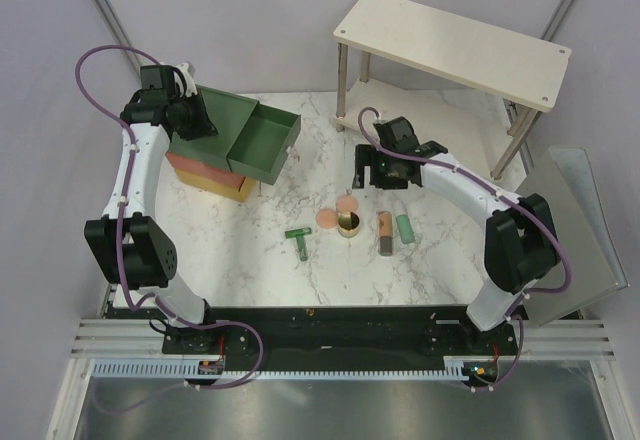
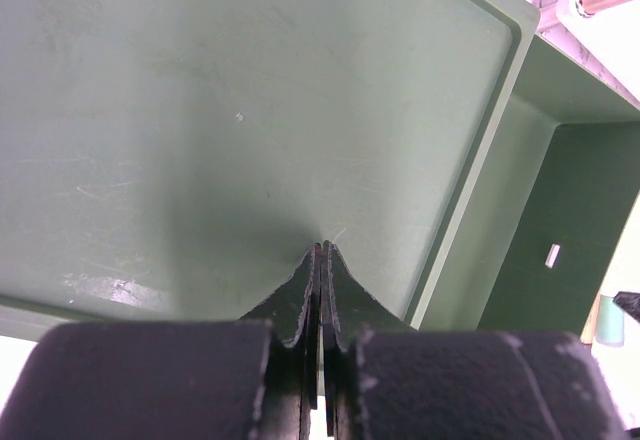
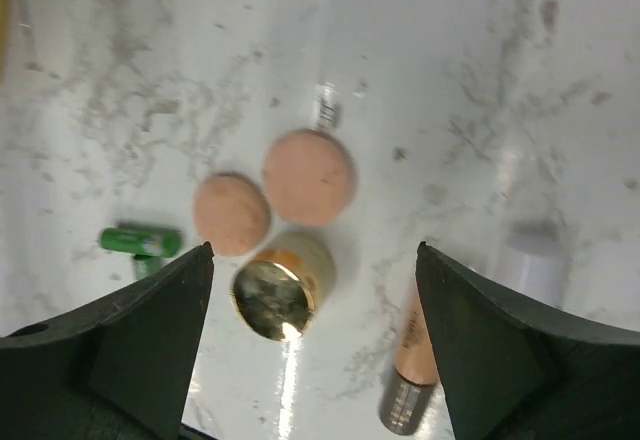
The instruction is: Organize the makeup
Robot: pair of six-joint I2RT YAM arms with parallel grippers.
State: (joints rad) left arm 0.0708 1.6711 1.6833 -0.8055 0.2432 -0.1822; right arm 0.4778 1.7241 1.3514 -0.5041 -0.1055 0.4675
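Note:
The makeup lies mid-table: two pink discs [image 1: 328, 219] [image 1: 347, 203], a round gold pot [image 1: 350, 225], an orange-brown tube [image 1: 385, 232], a mint-green case [image 1: 405, 228] and a dark green T-shaped tool [image 1: 299, 239]. My right gripper [image 1: 369, 176] is open and empty, hovering above and behind them; its wrist view shows the pot [image 3: 280, 285], both discs [image 3: 309, 177] [image 3: 232, 214], the tube [image 3: 412, 365] and the tool [image 3: 140, 241] below the spread fingers [image 3: 150, 320]. My left gripper [image 1: 207, 128] is shut and empty over the green top of the drawer box [image 2: 220, 110].
The green, orange and yellow drawer box [image 1: 215, 155] stands at the back left with its top green drawer [image 1: 263, 142] pulled out. A light wooden shelf on metal legs [image 1: 450, 45] stands at the back right. A grey panel [image 1: 580, 230] lies at the right edge.

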